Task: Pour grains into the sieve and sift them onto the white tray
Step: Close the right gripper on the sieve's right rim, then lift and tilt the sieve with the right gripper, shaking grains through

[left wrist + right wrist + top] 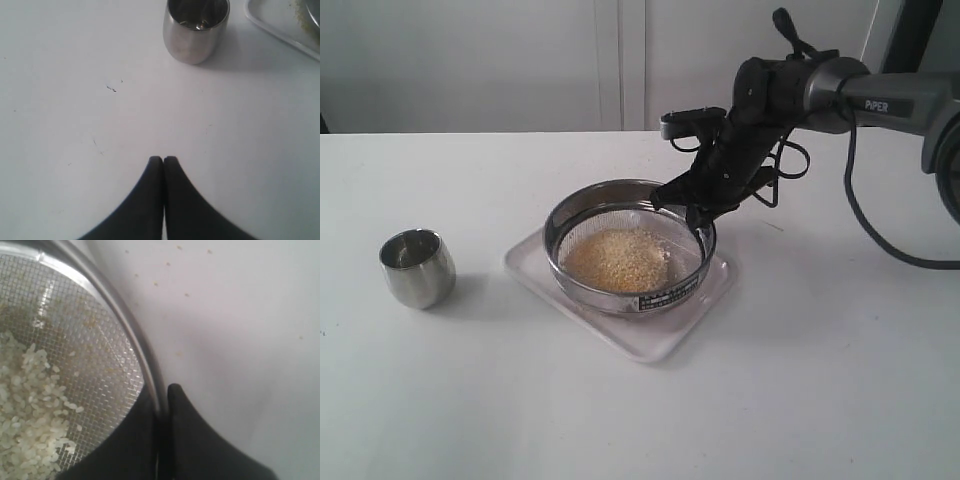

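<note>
Exterior view: I see grains (618,260) heaped in the sieve (610,300) on the white tray (660,338). Its side label (660,300) is unreadable; my right arm (890,105) reads PIPER. Right gripper (698,212) pinches the sieve rim; left gripper (163,159), clamped empty, hangs over bare table (820,380) near the steel cup (417,267).

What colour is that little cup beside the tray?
Shiny silver metal; the cup shows best in the left wrist view.

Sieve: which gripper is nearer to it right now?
Right. The right gripper is shut on the sieve at its rim; the left gripper sits closed over the table, short of the steel cup.
</note>
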You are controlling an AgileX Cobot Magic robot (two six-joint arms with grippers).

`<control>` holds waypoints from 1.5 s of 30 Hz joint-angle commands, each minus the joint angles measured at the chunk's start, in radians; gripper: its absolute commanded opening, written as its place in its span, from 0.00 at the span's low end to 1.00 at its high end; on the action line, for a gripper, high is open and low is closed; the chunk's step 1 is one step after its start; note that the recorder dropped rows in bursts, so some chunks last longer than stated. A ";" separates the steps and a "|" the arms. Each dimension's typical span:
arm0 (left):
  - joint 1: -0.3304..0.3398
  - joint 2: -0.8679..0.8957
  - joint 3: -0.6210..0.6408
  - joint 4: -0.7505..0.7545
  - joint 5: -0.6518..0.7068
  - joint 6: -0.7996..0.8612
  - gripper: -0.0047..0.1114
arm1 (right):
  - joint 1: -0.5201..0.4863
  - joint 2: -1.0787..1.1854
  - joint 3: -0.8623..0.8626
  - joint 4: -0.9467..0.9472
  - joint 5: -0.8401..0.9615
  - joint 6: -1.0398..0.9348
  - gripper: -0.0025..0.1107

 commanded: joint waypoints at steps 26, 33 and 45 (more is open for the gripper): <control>0.004 -0.006 0.004 -0.011 0.010 -0.005 0.04 | -0.058 -0.046 -0.060 0.109 0.098 -0.083 0.02; 0.004 -0.006 0.004 -0.011 0.010 -0.005 0.04 | -0.061 -0.051 -0.060 0.115 0.070 0.007 0.02; 0.004 -0.006 0.004 -0.011 0.010 -0.005 0.04 | -0.058 -0.068 -0.061 0.096 0.082 -0.187 0.02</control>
